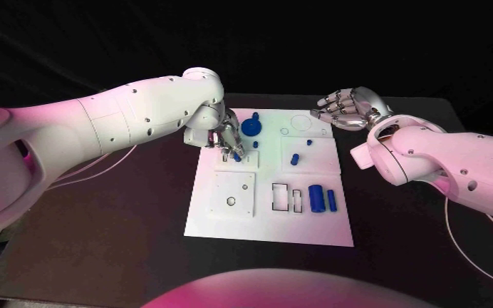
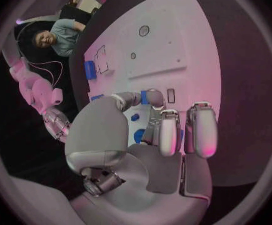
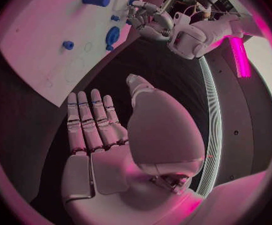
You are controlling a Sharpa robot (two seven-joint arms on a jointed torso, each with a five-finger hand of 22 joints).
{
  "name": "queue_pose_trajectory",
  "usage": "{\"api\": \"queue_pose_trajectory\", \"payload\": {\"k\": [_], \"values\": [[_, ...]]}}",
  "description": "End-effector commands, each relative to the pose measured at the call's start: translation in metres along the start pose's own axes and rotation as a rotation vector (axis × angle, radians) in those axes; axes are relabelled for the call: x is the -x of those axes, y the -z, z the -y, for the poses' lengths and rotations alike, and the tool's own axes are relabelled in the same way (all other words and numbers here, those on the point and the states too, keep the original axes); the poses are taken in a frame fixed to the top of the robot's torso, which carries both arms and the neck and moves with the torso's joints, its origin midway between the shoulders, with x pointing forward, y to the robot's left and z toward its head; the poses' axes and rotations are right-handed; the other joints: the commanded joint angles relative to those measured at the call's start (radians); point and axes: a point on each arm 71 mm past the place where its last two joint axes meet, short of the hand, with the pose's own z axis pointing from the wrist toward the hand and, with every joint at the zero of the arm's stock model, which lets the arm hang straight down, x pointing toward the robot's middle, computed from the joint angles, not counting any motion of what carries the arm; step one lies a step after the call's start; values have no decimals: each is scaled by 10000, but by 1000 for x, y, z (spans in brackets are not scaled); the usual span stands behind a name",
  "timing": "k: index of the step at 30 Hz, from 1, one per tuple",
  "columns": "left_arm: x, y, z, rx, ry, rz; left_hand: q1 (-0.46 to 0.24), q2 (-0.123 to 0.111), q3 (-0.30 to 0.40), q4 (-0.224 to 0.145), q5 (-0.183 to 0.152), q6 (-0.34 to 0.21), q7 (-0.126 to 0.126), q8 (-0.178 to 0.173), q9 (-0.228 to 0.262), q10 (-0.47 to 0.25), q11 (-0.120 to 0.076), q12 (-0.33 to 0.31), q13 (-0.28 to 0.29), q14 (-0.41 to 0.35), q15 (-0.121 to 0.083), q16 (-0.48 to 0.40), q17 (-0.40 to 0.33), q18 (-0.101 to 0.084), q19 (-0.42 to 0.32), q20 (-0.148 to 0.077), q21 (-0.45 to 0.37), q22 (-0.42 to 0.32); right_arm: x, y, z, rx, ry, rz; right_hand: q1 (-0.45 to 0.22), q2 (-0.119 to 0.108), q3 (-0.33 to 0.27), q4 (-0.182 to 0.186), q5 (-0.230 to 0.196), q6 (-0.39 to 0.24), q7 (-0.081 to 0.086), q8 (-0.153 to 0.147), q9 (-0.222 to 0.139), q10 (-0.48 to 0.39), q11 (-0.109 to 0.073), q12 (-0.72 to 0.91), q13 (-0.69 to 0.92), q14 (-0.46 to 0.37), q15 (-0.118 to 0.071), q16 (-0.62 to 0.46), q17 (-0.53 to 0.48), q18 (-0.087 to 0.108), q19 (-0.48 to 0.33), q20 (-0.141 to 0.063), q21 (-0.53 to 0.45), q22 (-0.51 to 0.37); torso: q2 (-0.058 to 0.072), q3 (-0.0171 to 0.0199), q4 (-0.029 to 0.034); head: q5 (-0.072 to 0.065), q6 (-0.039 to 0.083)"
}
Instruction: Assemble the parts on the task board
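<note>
White task board (image 1: 308,222) carries blue parts (image 1: 316,198), some apparently cylindrical.

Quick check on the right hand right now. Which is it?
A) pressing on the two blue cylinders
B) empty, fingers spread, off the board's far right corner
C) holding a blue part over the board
B: the right hand is off the task board, its fingers spread and empty.

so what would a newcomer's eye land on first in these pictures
Probably the white board in the middle of the black table, dotted with small blue pieces. Next, the left hand reaching down over the board's far end, its fingers at a small blue piece. The right hand hangs off the board's far right corner, holding nothing.
</note>
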Motion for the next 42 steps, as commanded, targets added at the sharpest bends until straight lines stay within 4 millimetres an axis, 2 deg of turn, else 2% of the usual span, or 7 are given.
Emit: {"api": "queue_pose_trajectory", "payload": {"k": [1, 14, 42], "values": [[-1, 0, -1, 190, -170, -50, -60, 87, 2011, -2073, 48, 60, -122, 69, 10, 81, -25, 59, -3, 962, 36, 35, 2297, -182, 167, 46, 43, 1450, -1, 0, -1, 163, 82, -31, 5, 95, -56, -6, 29, -72, 943, 54, -10, -40, 27, -37, -16, -65, -15, -58, -9, -142, -44, 3, -17, -10, -1, 1, -10, -57, 20], [-2, 0, -1, 254, -357, -51, -143, 92, 2025, -2145, 226, 75, -129, 106, 30, 109, -32, 98, 7, 964, 31, 50, 2312, -188, 180, 42, 66, 1477, 0, 0, -1, 169, 80, -17, 6, 105, -56, -9, 50, -77, 944, 71, -25, -42, 29, -40, -11, -67, -12, -50, -34, -146, -47, 2, -8, -26, -3, -1, -3, -33, 22], [-5, -3, 5, 129, -207, 1, -208, 103, 2008, -2153, 286, 80, -131, 120, 37, 144, -32, 137, 35, 969, 31, 70, 2332, -208, 221, 41, 134, 1535, 0, 0, -1, 161, 76, -32, 1, 104, -62, -8, 56, -71, 942, 90, -36, -31, 27, -36, -7, -71, -11, -45, -54, -149, -80, 1, -7, -48, 2, 7, -12, -23, 6]]}}
